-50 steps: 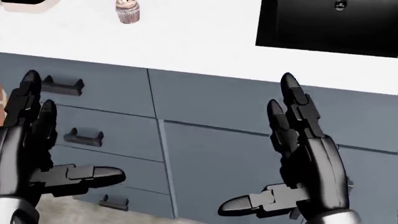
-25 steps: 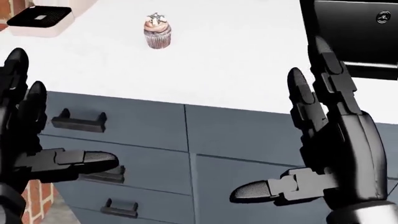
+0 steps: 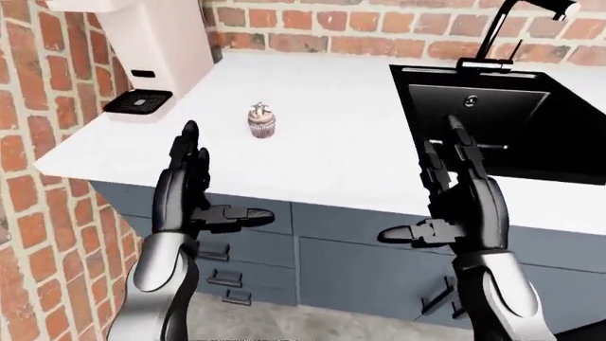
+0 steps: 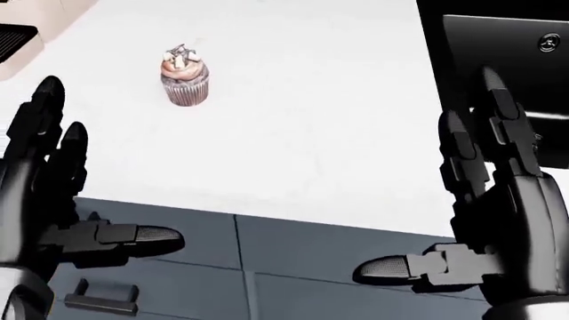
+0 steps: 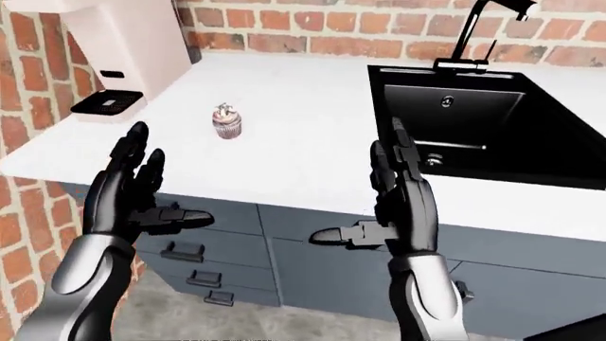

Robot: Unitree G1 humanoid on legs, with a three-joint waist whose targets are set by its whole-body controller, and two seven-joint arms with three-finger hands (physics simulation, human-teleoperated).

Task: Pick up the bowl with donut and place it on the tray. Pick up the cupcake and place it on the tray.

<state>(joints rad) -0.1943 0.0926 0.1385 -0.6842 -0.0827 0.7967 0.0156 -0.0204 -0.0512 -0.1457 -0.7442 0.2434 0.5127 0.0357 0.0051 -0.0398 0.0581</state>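
A brown cupcake (image 3: 262, 121) with pale frosting stands upright on the white counter (image 3: 341, 153), toward its left part. My left hand (image 3: 224, 179) is open, fingers pointing up, held over the counter's near edge, below and left of the cupcake. At the same height my right hand (image 3: 424, 186) is open too, well to the cupcake's right, near the sink's left rim. Neither hand touches anything. The head view has the cupcake (image 4: 184, 81) at upper left, above both hands. No bowl with donut and no tray is in view.
A black sink (image 3: 506, 117) with a dark faucet (image 3: 516, 21) is set into the counter at right. A pale coffee machine (image 3: 156, 50) stands at the counter's upper left by the brick wall (image 3: 38, 106). Grey drawers (image 3: 369, 273) with black handles lie below the counter.
The whole head view has shifted: the counter and cupcake slid down the picture and the drawers mostly dropped out. Both hands stay open and raised.
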